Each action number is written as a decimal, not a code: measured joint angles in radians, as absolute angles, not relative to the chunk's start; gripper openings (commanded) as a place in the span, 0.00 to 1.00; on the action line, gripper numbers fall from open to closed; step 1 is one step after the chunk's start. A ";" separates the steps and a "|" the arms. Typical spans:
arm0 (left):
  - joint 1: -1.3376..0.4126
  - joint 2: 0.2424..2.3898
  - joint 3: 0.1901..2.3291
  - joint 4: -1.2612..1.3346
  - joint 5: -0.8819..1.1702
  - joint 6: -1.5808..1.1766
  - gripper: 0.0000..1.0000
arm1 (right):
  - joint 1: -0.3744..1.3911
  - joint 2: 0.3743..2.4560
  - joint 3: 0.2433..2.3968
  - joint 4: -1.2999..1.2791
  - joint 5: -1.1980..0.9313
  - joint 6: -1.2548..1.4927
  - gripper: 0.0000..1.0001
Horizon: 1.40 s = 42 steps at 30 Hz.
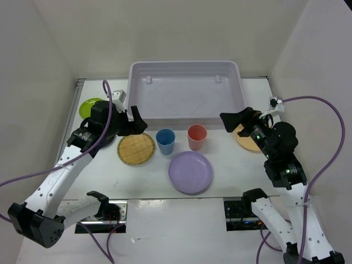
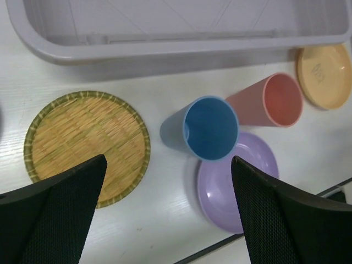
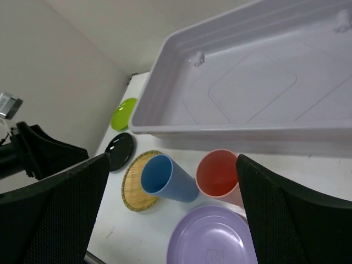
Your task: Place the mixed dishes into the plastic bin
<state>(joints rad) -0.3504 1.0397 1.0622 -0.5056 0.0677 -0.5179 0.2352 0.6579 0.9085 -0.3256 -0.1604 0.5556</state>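
Both end effectors are spread wide and hold nothing.
- Left end effector point(image 2: 168, 162): over the tabletop point(image 1: 231, 179), above the far edge of the woven tan plate point(image 1: 136, 149), close to the near-left corner of the plastic bin point(image 1: 187, 93).
- Right end effector point(image 3: 173, 158): near the bin's near-right corner, over the left edge of the orange-yellow plate point(image 1: 247, 143). The right arm partly covers that plate in the top view.

The bin sits at the far side of the tabletop, long side facing the arms. All the dishes are outside it, on the tabletop:
- Blue cup point(image 1: 165, 141) and salmon-red cup point(image 1: 197, 137): upright, side by side, just in front of the bin's near wall, apart from each other.
- Lavender plate point(image 1: 190, 171): nearer the arm bases, in front of the cups.
- Woven plate: left of the blue cup.
- Lime green plate point(image 1: 88, 106): far left, beside the bin's left end.
- Black plate point(image 3: 119, 151): between the lime green and woven plates, mostly under the left arm in the top view.
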 measured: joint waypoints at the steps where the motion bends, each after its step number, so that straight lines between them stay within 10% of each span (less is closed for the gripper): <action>1: -0.355 1.036 1.063 -0.520 0.060 -0.511 1.00 | 0.236 0.640 0.909 -0.326 -0.158 0.551 0.99; 12: -0.384 1.134 1.141 -0.731 -0.056 -0.424 0.99 | 0.240 0.680 0.841 -0.279 -0.240 0.566 0.99; 13: -0.385 1.130 1.141 -0.741 -0.058 -0.422 0.96 | 0.240 0.694 0.844 -0.291 -0.234 0.567 0.95; 14: -0.387 1.125 1.141 -0.749 -0.057 -0.421 0.93 | 0.240 0.713 0.844 -0.306 -0.224 0.567 0.61; 20: -0.389 1.047 1.141 -0.786 -0.054 -0.423 0.36 | 0.241 0.722 0.832 -0.393 -0.161 0.593 0.38; 26: -0.389 0.968 1.141 -0.791 -0.054 -0.416 0.68 | 0.303 0.755 0.799 -0.469 -0.065 0.637 0.56; 42: -0.569 0.995 0.895 -0.614 0.279 -0.561 0.91 | 0.543 0.925 0.805 -0.510 0.036 0.648 0.68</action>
